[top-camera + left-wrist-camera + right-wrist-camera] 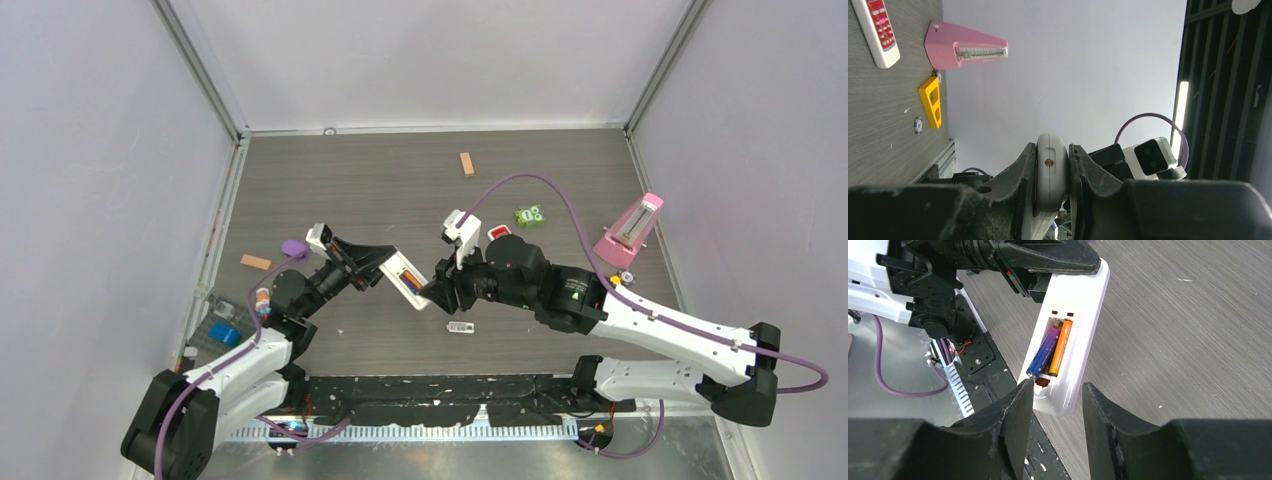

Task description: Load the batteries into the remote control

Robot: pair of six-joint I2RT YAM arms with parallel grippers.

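Right wrist view is showing the remote control (1083,315) hanging over the table (1188,340), its battery compartment (1057,320) lying uncovered. Inside, the orange battery (1060,347) is sitting straight and the blue-purple battery (1044,352) is lying beside it, slightly askew. The left gripper (1053,165) is clamping the remote's far end. The right gripper (1058,387) is standing parted around the near end, not closed on it.
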